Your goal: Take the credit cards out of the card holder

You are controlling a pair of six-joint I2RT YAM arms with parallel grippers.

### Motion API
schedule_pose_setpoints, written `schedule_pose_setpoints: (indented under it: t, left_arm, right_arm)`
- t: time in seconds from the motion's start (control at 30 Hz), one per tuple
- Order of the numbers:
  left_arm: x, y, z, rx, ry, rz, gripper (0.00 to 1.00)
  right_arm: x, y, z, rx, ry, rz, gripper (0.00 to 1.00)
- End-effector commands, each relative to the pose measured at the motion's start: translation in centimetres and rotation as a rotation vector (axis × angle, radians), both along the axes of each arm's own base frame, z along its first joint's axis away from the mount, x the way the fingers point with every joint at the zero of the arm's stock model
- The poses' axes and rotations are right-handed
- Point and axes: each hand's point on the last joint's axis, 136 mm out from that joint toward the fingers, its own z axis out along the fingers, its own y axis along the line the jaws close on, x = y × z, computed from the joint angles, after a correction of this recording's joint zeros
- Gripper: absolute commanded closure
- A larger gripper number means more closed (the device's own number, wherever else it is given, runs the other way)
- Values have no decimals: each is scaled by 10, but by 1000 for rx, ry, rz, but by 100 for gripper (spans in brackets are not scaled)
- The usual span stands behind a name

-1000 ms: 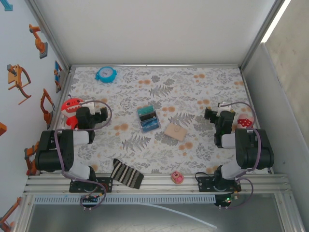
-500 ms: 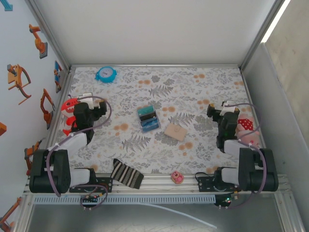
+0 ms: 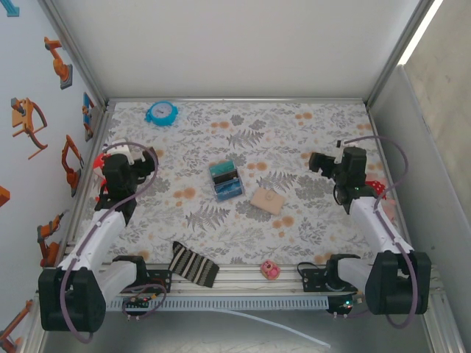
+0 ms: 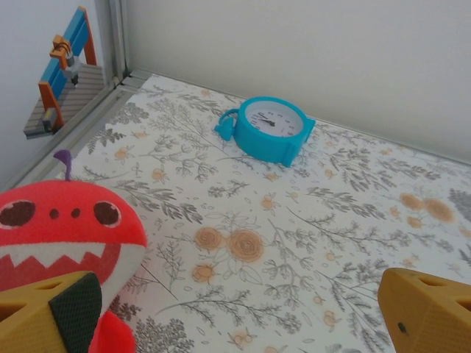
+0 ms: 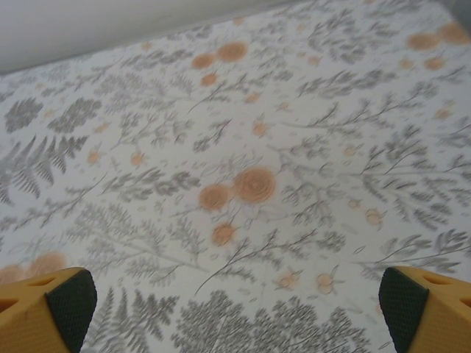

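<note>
Right fingers [image 5: 430, 312], spread and empty, stand nearer the closed card holder [image 3: 267, 200], lying on the table [image 3: 294, 132] inboard and slightly basewards; left fingers [image 4: 430, 312] likewise spread.

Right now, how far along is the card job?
Done: nothing that shows. The card holder lies flat on the table, tan side up, and looks shut. In hand: nothing. The left gripper and right gripper are both open and empty, each off to its own side of the holder. Left: reach the holder, open it and pull the cards out.
</note>
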Motion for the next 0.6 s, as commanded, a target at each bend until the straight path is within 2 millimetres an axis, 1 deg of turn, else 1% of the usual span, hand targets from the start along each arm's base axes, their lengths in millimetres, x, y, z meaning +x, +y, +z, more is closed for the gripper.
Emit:
schedule_pose_setpoints:
  t: [0.0, 0.13, 0.2, 0.27, 0.37, 0.47, 0.57]
  left_arm:
    - [-11, -11, -2, -114, 23, -17, 3]
    - [-25, -14, -5, -162, 29, -17, 3]
    - [-33, -12, -6, -177, 31, 1, 3]
    - [-40, -13, -5, -190, 25, -1, 3]
    - [-50, -16, -8, -208, 29, -11, 3]
    - [-55, -22, -12, -232, 45, -32, 3]
    - [-57, -26, -18, -256, 71, -37, 3]
  right_arm:
    - [-28, 42, -35, 68, 244, 128, 1]
    - [-36, 80, -49, 94, 341, 235, 1]
    - [-38, 99, -54, 130, 367, 291, 0]
    - [-39, 109, -58, 164, 389, 319, 1]
    - [-40, 116, -69, 177, 435, 338, 3]
    - [-40, 123, -79, 172, 478, 360, 6]
    - [-38, 130, -86, 162, 505, 381, 7]
